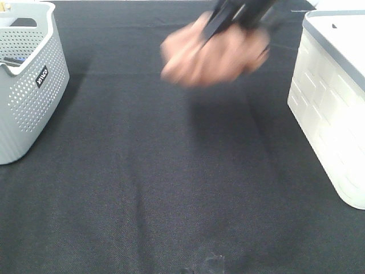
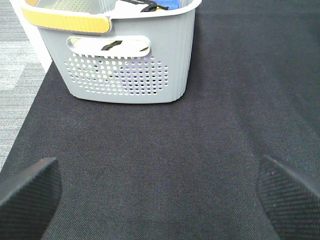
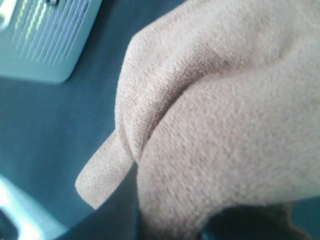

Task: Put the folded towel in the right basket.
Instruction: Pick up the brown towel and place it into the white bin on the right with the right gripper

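The towel [image 1: 214,54] is bunched up in my right gripper [image 1: 225,23], which is clenched on it. In the high view it is a pinkish-tan lump directly under the dark fingers. It is lifted clear of the black mat [image 1: 171,188], and its shadow falls on the cloth below. Both gripper and towel are smeared by blur, so I can't make out where the fingers bite.

Through the right wrist camera the towel [image 3: 225,125] fills the middle and right of the frame. I can see soft looped fabric creased into thick folds, with one flap [image 3: 100,180] sticking out to the side over the mat.

The white basket [image 1: 328,108] stands off to that gripper's right, well apart from it, with a strip of bare mat between the towel and the basket's wall. The towel is over the mat, not over the basket. The grey basket [image 1: 28,85] sits much farther off on the gripper's other side, at the mat's far edge.

My left gripper [image 2: 160,200] is spread wide. Its two black textured pads [image 2: 30,195] are far apart with only mat between them, so it holds nothing. The grey basket [image 2: 125,60] stands on the mat straight ahead of it, near but not touching. It has a perforated wall and a yellow grip [image 2: 67,21] on its rim. Something dark and something blue show inside, but I can't tell what they are.
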Robot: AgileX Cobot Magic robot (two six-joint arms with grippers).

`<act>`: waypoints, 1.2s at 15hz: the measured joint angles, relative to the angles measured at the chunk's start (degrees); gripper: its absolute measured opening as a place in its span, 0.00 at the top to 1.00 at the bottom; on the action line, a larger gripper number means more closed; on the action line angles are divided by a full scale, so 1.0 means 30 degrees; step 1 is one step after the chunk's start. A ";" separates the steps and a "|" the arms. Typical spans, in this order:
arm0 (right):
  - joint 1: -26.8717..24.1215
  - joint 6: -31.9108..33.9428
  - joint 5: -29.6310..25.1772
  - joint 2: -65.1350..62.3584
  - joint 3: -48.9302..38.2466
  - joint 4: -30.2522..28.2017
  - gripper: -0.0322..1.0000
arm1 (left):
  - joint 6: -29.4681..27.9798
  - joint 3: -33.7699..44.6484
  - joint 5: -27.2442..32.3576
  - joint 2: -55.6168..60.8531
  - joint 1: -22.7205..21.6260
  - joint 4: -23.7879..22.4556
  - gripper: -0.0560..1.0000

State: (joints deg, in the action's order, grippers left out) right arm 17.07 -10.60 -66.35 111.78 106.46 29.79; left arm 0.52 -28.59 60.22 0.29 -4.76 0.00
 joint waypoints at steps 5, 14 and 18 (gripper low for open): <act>-0.3533 0.0191 -0.1108 -0.2311 0.4011 -0.6188 0.79 | 0.0000 0.0000 0.0000 0.0000 0.0000 0.0000 0.01; -0.9091 0.1738 -0.1203 0.0974 0.4049 -0.8594 0.79 | 0.0000 0.0000 0.0000 0.0000 0.0000 0.0000 0.01; -0.9091 0.2349 -0.1184 0.1948 0.4049 -0.8575 0.54 | 0.0000 0.0000 0.0000 0.0000 0.0000 0.0000 0.01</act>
State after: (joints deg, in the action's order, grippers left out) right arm -10.20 -3.55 -69.90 117.63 118.60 4.07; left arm 0.52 -28.59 60.22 0.29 -4.76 0.00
